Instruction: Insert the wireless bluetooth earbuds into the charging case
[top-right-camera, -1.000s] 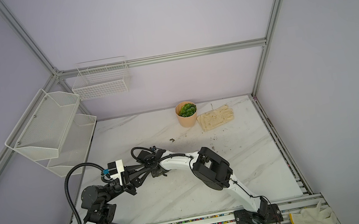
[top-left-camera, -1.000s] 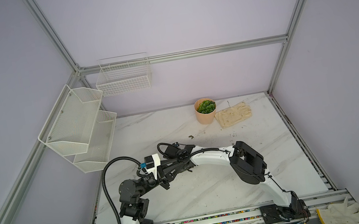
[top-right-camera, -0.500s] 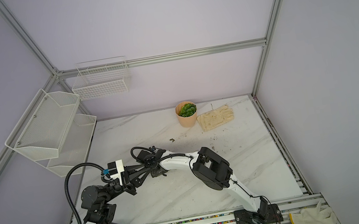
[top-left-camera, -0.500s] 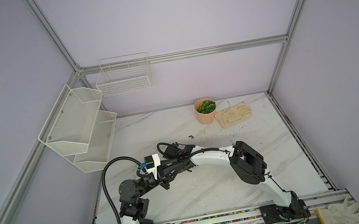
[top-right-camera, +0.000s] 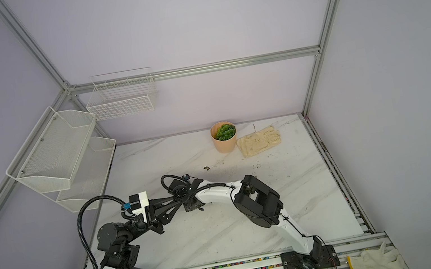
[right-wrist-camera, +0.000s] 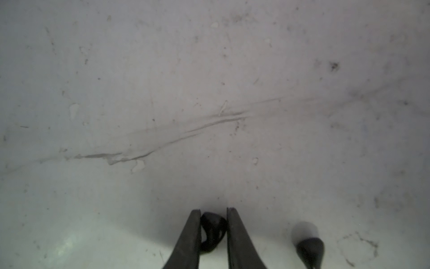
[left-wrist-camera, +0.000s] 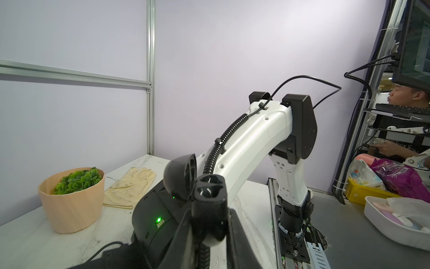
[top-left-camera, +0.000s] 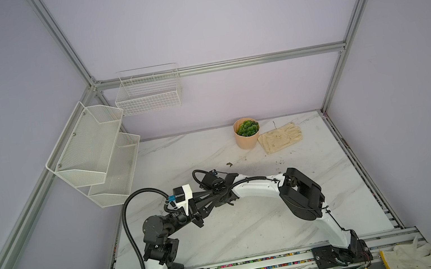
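In the left wrist view my left gripper (left-wrist-camera: 210, 209) is shut on a black charging case (left-wrist-camera: 210, 198), held upright with its lid (left-wrist-camera: 180, 177) swung open. Dark sockets show in the case's top. In the right wrist view my right gripper (right-wrist-camera: 213, 210) points down at the marble table (right-wrist-camera: 209, 116), part open around a small black earbud (right-wrist-camera: 213, 224) right at the surface. Beside it on the table lies another small dark earbud with a pale rounded end (right-wrist-camera: 307, 240). In both top views the two grippers (top-left-camera: 217, 197) (top-right-camera: 195, 205) meet left of the table's middle, and the earbuds are hidden beneath them.
A peach pot of green leaves (top-left-camera: 247, 134) and a beige glove (top-left-camera: 280, 137) sit at the back. White mesh shelves (top-left-camera: 93, 155) and a wire basket (top-left-camera: 148, 93) hang on the left walls. Dirt crumbs (top-left-camera: 229, 164) lie mid-table. A white glove (top-left-camera: 406, 257) rests by the front rail.
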`<state>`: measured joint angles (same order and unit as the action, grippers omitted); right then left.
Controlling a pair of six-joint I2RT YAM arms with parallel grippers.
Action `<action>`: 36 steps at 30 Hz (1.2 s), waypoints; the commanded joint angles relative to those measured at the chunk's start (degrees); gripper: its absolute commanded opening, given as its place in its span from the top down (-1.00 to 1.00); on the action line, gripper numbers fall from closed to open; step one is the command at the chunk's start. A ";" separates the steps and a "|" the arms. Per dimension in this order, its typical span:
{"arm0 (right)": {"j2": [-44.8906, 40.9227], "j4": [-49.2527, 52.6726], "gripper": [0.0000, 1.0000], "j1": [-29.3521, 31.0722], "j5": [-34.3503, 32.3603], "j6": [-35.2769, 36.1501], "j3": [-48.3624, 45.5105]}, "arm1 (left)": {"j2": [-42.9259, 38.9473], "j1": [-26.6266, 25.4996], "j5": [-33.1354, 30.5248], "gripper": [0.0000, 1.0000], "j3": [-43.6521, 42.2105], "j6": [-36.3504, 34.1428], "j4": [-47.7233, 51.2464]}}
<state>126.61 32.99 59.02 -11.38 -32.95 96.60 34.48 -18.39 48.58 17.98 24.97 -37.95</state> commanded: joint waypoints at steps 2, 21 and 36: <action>-4.38 -2.15 0.55 -1.27 -2.25 0.91 -2.73 | -0.22 0.33 -2.21 1.00 -1.72 1.25 -1.79; -22.92 -6.71 0.55 -5.80 -8.50 10.22 -13.15 | 5.85 0.34 -6.27 1.00 -1.03 4.60 -8.70; -36.98 1.28 0.61 -5.45 -14.75 23.53 -6.29 | 15.55 0.11 -6.42 1.00 0.42 5.69 -20.30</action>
<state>93.10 31.14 52.93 -23.22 -13.52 87.94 49.54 -18.39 42.33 17.98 30.04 -52.95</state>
